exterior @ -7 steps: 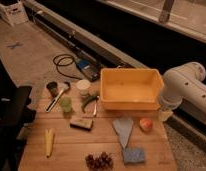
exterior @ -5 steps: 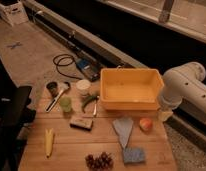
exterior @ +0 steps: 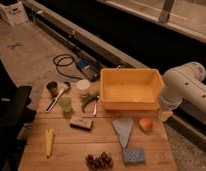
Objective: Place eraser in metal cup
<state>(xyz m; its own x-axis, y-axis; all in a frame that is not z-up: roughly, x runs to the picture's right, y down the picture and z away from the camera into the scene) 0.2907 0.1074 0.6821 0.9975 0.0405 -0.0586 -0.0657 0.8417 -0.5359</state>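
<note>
Gripper (exterior: 165, 115): at the low end of the white arm (exterior: 185, 86), off the right edge of the wooden table (exterior: 71, 150) and just beside the yellow bin (exterior: 129, 104). I cannot tell whether it is released or clenched.
Eraser (exterior: 81, 122): lying flat on the table left of centre, well apart from the gripper.
Metal cup (exterior: 52, 88): upright at the back left corner, left of the white round container (exterior: 83, 87).
Between the two: a light green cup (exterior: 65, 104), just behind the eraser.
Front right: grey cloth (exterior: 123, 130), orange fruit (exterior: 145, 124), blue-grey sponge (exterior: 133, 155), dark grapes (exterior: 98, 161).
</note>
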